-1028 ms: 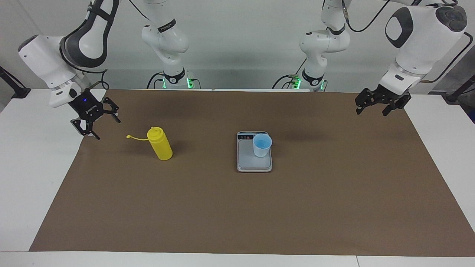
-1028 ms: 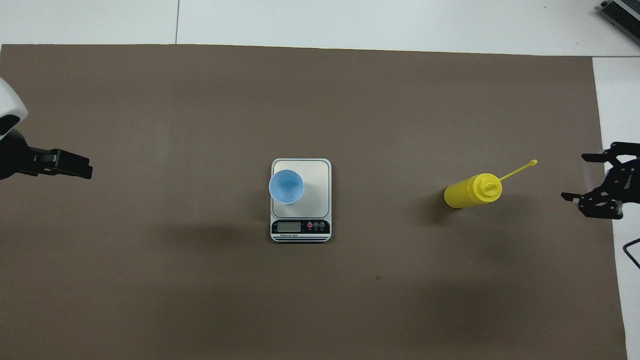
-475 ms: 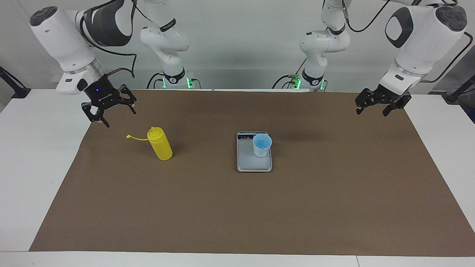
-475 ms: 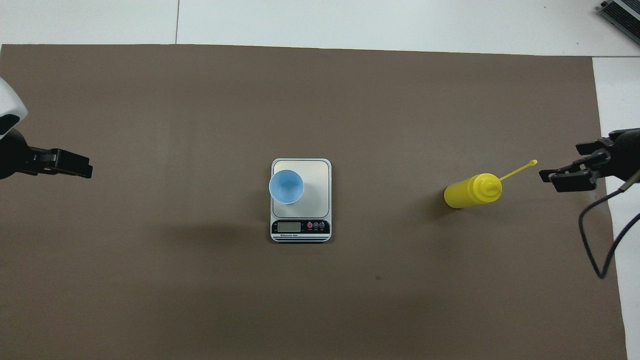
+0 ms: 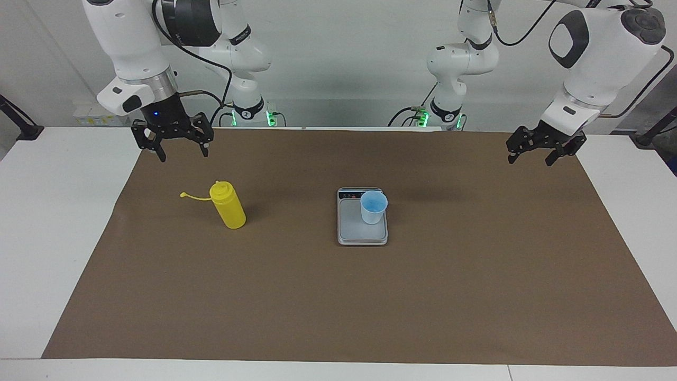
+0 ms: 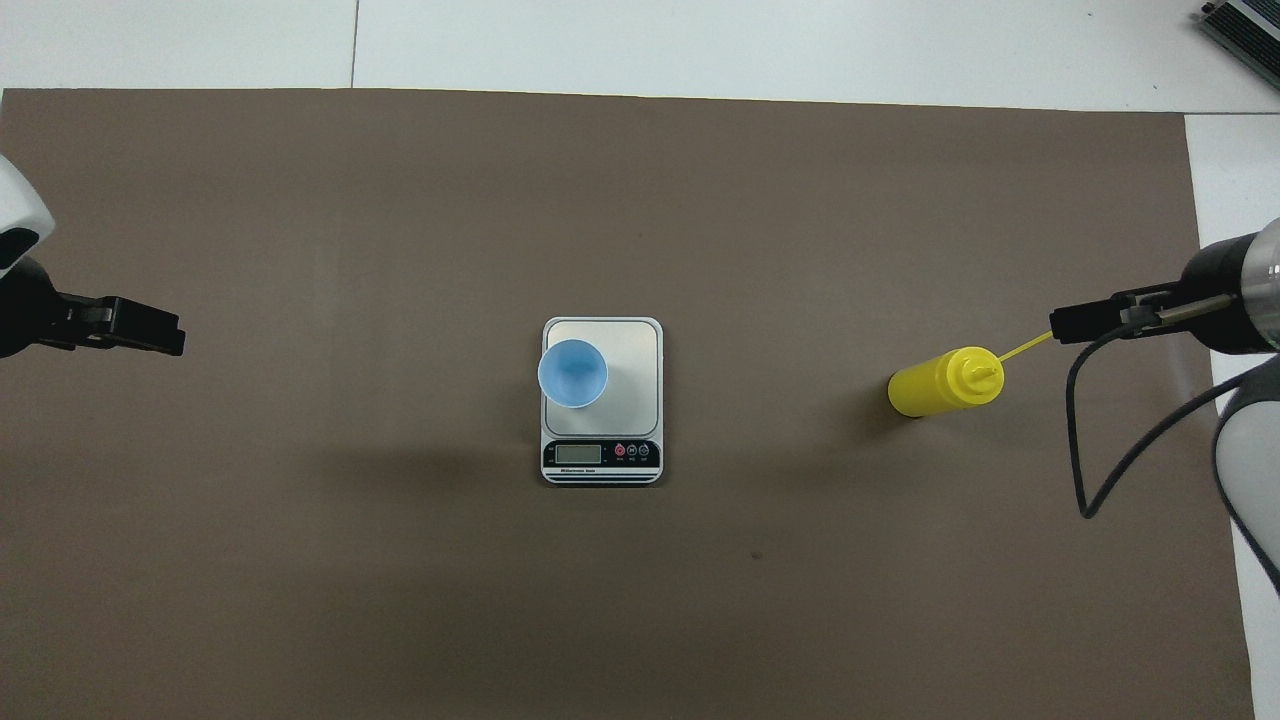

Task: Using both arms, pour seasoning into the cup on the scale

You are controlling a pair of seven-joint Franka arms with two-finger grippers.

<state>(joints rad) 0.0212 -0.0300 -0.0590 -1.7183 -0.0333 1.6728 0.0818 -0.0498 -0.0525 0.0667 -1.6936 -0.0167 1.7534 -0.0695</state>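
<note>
Swinging up and toward the table's middle since a second ago, the right gripper (image 5: 180,152) now hangs released over the brown mat (image 5: 338,296), empty, near the seasoning (image 5: 228,211). That bottle stands toward the right arm's end from the scale (image 5: 363,233). On the scale sits the cup (image 5: 373,207). Well apart from the scale, the left gripper (image 5: 529,157) waits, also released and empty.

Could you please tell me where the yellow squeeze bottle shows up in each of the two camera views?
Facing view: the yellow squeeze bottle stands left of centre, level with the scale.
Overhead view: the bottle is right of centre, again level with the scale.
Shared landmark: the light-blue cup on the scale, at the middle of both views.
</note>
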